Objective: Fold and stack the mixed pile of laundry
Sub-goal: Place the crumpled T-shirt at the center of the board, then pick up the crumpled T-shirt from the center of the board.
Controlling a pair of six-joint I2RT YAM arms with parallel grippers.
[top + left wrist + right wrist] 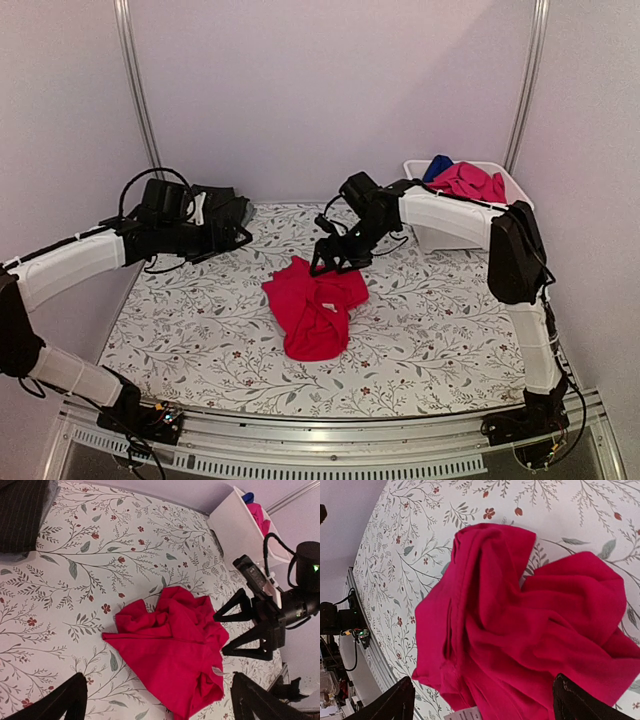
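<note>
my right pincer (335, 265) hangs wide open over the crumpled red cloth tee (313, 305), laid alone on the leaf-patterned cloth (430, 320) for folding; left pincer (238, 228) open, empty.

The top camera sat above and behind the arm bases, looking down and forward over the whole patterned surface (440, 330) to the back wall. The left wrist camera looked from farther off, across the surface toward the right, with the left fingers (60, 702) at its lower corners, and took in the red tee (175, 645) and the white tub (240, 530). The right wrist camera hung close over that tee, facing down. All three views shared the tee.
</note>
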